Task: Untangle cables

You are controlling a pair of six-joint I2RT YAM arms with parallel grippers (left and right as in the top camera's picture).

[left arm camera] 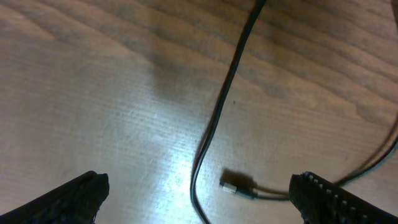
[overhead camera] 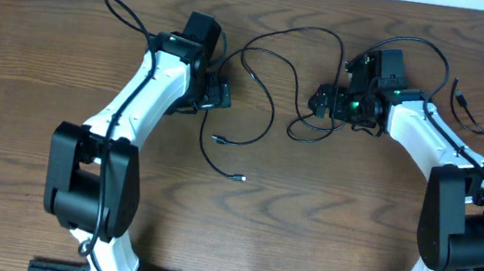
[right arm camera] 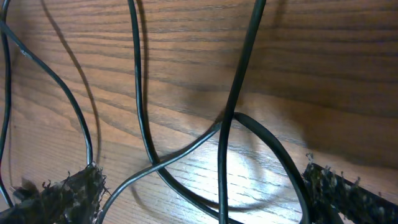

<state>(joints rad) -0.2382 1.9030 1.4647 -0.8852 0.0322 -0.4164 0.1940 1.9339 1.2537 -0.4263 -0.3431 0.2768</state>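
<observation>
Long black cables [overhead camera: 273,74] lie in crossing loops on the wooden table between my two arms, with plug ends at the middle [overhead camera: 218,138] and lower down [overhead camera: 241,178]. No white cable shows. My left gripper [overhead camera: 219,95] is open and empty just left of the loops. In the left wrist view its jaws [left arm camera: 202,202] straddle a black strand [left arm camera: 217,112] and a small plug [left arm camera: 233,185], touching neither. My right gripper [overhead camera: 321,102] is open over the right-hand loop. In the right wrist view several black strands [right arm camera: 227,143] cross between its jaws [right arm camera: 205,199].
Another thin black cable [overhead camera: 483,120] with a plug end lies at the table's far right, running off the edge. The left arm's own wire [overhead camera: 127,13] loops at the back left. The arm bases stand at the front.
</observation>
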